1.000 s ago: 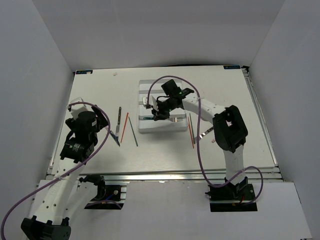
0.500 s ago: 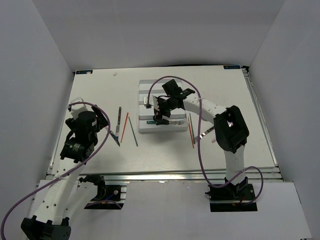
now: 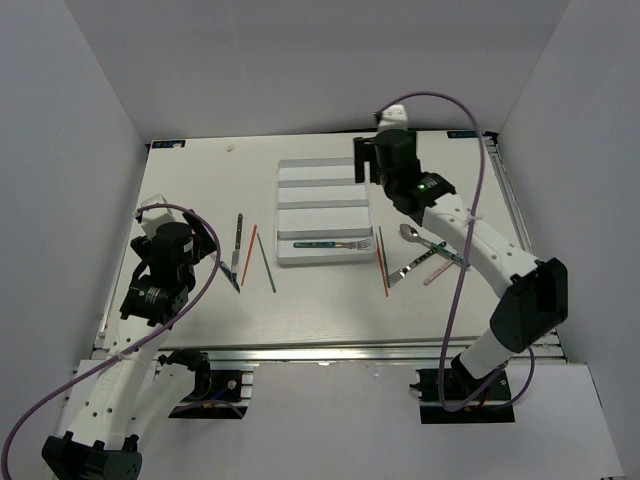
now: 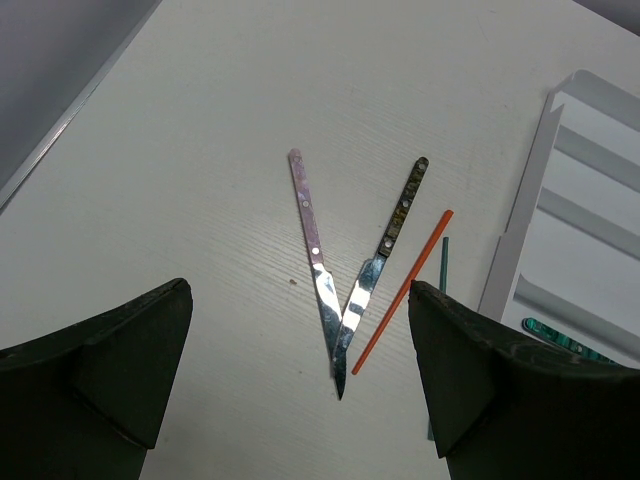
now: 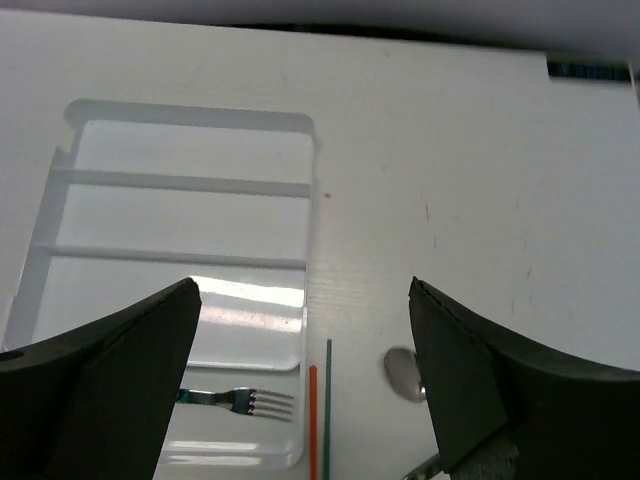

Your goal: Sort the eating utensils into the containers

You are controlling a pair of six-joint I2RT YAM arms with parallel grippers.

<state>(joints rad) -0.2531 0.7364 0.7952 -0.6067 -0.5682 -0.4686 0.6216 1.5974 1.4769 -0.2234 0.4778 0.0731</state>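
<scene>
The white tray holds four long containers side by side. A silver fork with a teal handle lies in the nearest one. My right gripper hangs open and empty, high over the tray's far right corner. Right of the tray lie an orange chopstick, a green chopstick, a spoon and a pink-handled piece. My left gripper is open above two knives, whose blade tips cross. An orange chopstick lies beside them.
A second dark green chopstick lies left of the tray, beside the orange one. White walls close in the table on three sides. A metal rail runs along the near edge.
My right gripper opened and left the fork in the nearest compartment. It then rose and swung back to the tray's far right corner. The left arm has not moved.
</scene>
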